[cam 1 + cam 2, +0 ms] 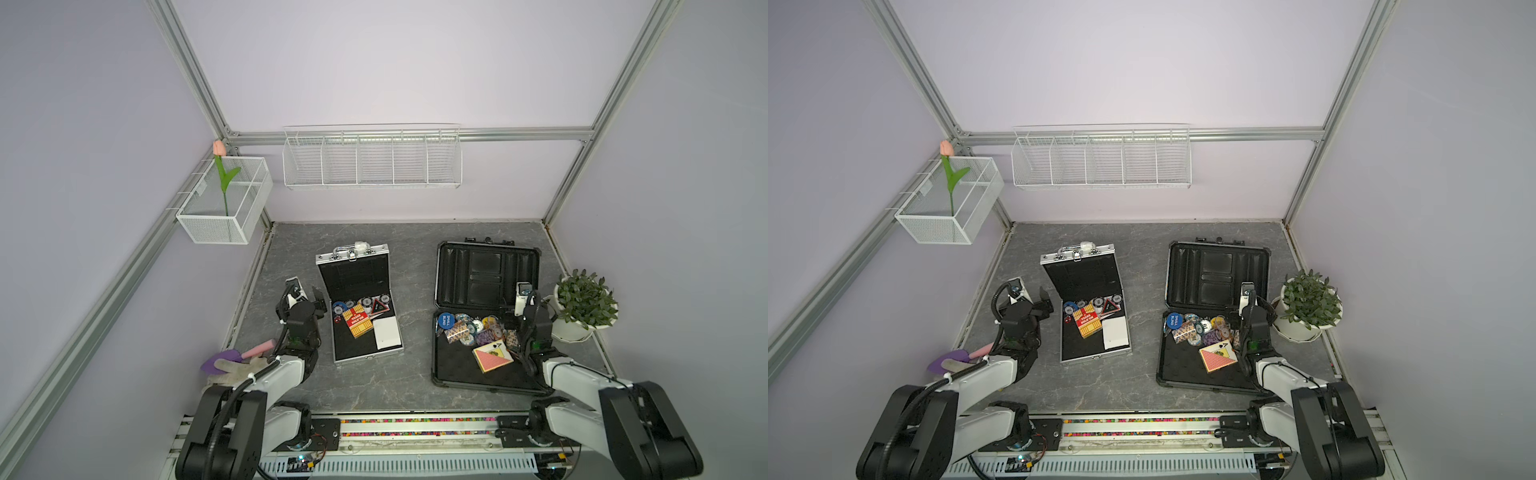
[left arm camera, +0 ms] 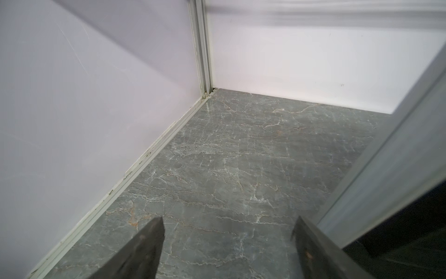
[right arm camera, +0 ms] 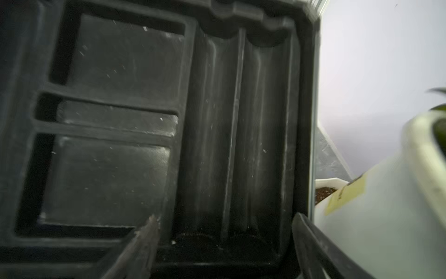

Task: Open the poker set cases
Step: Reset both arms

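Both poker set cases lie open on the marble table in both top views. The small silver case (image 1: 368, 349) has its lid (image 1: 353, 272) raised, with chips and card boxes inside. The larger dark case (image 1: 465, 370) has its moulded lid (image 1: 486, 270) up, over chips and a card deck. Just left of the silver case, my left gripper (image 1: 307, 297) (image 2: 226, 229) is open over bare table, and the case's silver side (image 2: 398, 169) is close beside one finger. My right gripper (image 1: 525, 309) (image 3: 224, 224) is open at the dark case's right side and faces the lid's inner tray (image 3: 144, 120). Neither holds anything.
A white pot with a green plant (image 1: 582, 307) stands right beside the right arm, and it shows in the right wrist view as the pot (image 3: 386, 205). A purple trowel and a glove (image 1: 232, 361) lie at the front left. White wire baskets (image 1: 372, 162) hang on the walls, one of them holding a tulip (image 1: 220, 149).
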`<state>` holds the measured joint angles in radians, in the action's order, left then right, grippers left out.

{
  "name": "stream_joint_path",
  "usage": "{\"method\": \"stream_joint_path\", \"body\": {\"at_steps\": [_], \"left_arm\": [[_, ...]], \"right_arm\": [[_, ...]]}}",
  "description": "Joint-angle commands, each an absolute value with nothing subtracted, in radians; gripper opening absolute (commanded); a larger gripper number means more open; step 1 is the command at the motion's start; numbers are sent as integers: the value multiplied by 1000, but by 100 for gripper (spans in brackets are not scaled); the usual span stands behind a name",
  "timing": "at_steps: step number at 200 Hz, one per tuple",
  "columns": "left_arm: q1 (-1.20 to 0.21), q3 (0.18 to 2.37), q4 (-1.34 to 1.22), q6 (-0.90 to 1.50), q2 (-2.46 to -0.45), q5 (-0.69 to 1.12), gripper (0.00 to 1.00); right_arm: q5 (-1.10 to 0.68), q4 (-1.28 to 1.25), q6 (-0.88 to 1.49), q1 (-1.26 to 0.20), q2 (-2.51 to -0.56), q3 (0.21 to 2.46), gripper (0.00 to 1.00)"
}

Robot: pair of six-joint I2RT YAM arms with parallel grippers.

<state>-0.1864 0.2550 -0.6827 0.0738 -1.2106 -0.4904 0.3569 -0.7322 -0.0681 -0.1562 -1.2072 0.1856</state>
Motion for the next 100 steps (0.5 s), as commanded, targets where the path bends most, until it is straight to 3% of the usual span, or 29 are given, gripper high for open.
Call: {"method": "stream_joint_path", "body": {"at_steps": [1,47,62,74,100], "left_arm": [[-151,273,-766,67,-1224,-415,87],[-26,169,-975,104,-1263,-257,88],[3,148,-1071,127,-1326,-251,88],[13,147,-1113,133,-1367,-237,88],[15,179,-1133,121,-1454,-204,89]], "right_arm": [[257,-1016,-107,-136,-1283,182,89],[125,-1435,-126,-75,-1629,154,89],[51,-1268,-123,-56,-1545,179,89],[26,-1306,-124,-48,-1567,180,89],[165,-1320,-75,-46,-1580,185,95]]}}
